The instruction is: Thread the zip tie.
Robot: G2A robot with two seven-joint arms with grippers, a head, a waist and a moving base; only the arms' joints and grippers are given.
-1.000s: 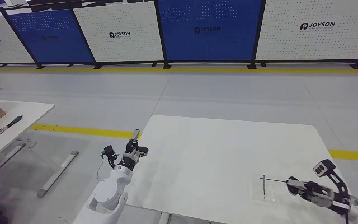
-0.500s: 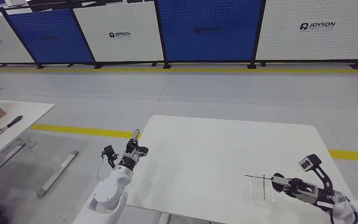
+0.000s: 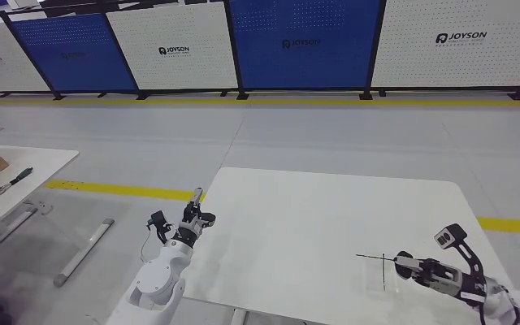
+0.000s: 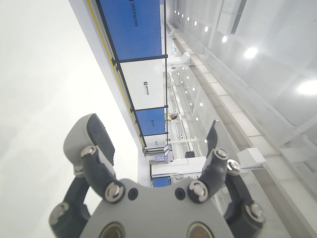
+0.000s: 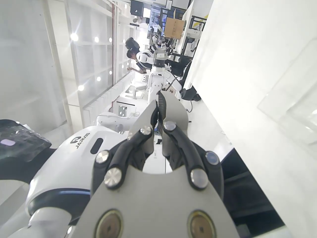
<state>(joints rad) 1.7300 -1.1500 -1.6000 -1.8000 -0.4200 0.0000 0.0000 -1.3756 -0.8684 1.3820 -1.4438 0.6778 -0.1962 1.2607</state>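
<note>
Lower right, your right gripper (image 3: pixel 403 262) clamps the zip tie (image 3: pixel 372 257); hold it level and bring the wide-open left gripper (image 3: pixel 196 197) across to its tip.

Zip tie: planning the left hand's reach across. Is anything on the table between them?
Nothing visible. Bare table lies between the open left hand and the zip tie held in the right hand.

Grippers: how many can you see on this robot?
2. The left gripper is open, at the table's left edge. The right gripper is shut on the zip tie, over the table's near right corner. None seems hidden.
</note>
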